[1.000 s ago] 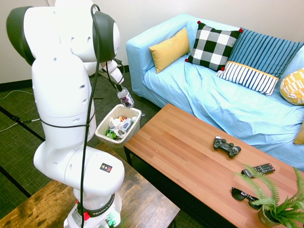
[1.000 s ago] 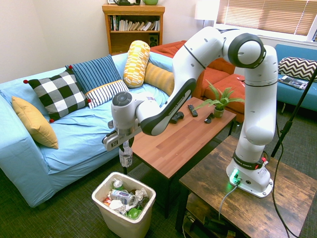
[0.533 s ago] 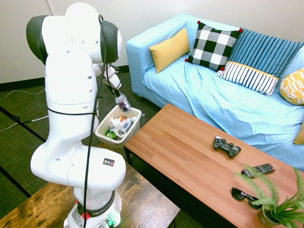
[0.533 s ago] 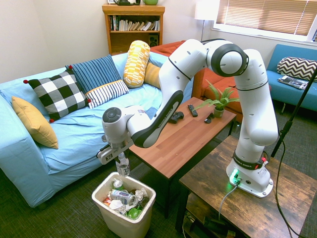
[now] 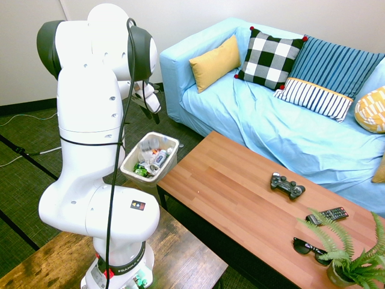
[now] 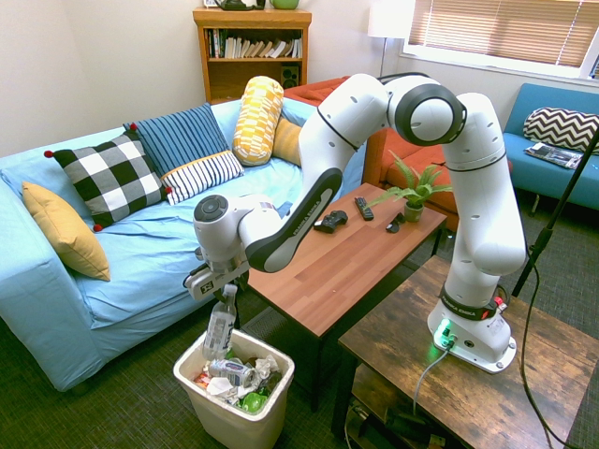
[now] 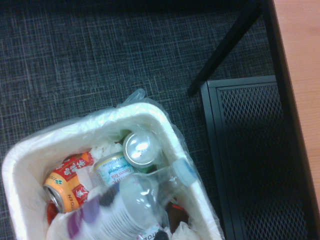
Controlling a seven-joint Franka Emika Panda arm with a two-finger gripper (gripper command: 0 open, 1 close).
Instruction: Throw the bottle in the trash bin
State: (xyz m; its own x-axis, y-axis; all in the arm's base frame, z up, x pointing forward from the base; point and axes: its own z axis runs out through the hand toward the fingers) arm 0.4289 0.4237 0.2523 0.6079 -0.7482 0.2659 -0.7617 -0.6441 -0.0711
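- One bottle [image 6: 220, 327] to throw into one bin [image 6: 239, 426], with the release step in hand by the look of it.
- Seen tilted and cap up in the second exterior view, left of centre in the lower half, just under the hand [image 5: 156, 116], lower end inside the bin's mouth.
- Blurred over the litter in the first exterior view, so probably falling.
- Hand open, gripping nothing, above the bin in the upper left of the first exterior view.
- Orange can [image 7: 72, 182] among the litter, at lower left of the wrist view.
- Controller [image 5: 287, 186] on the tabletop [image 5: 222, 180], right of centre, with no part in this.
- Next, should hold clear while the bottle settles, check against a bounce over the rim, then lift away.
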